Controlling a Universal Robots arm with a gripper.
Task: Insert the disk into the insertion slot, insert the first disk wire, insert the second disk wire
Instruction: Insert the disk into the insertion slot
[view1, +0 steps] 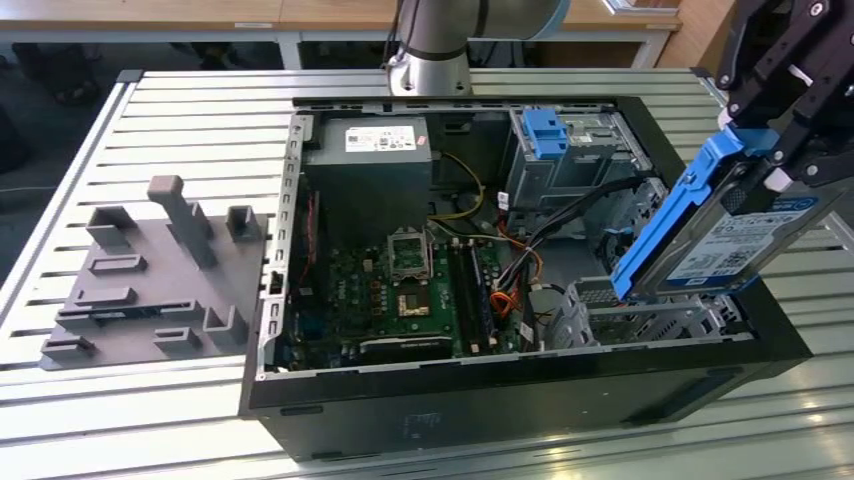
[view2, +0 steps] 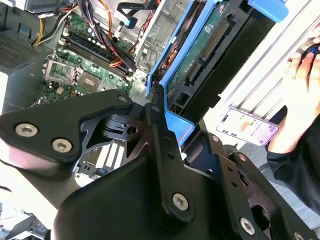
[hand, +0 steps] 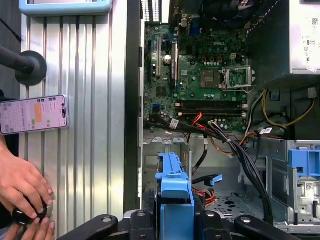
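Observation:
My gripper (view1: 771, 150) is shut on the disk (view1: 727, 240), a silver drive with a white-blue label in a bright blue caddy. The disk hangs tilted above the front corner of the open computer case, at the exterior view's right. Just below its lower end sits the insertion slot (view1: 647, 318), a perforated silver-grey cage. The caddy (hand: 175, 197) points toward the cage's metal wall (hand: 156, 167) in the first wrist view. In the second wrist view the disk's (view2: 200, 55) underside and connector edge face the camera. Black wires with a blue plug (hand: 213, 178) lie beside the cage.
The open case (view1: 534, 390) holds a motherboard (view1: 414, 285), a power supply (view1: 367, 150) and a taller grey bay with a blue bracket (view1: 547, 135). A grey fixture plate (view1: 147, 270) lies at the exterior view's left. A person's hand (hand: 22, 185) and a phone (hand: 32, 114) rest beside the case.

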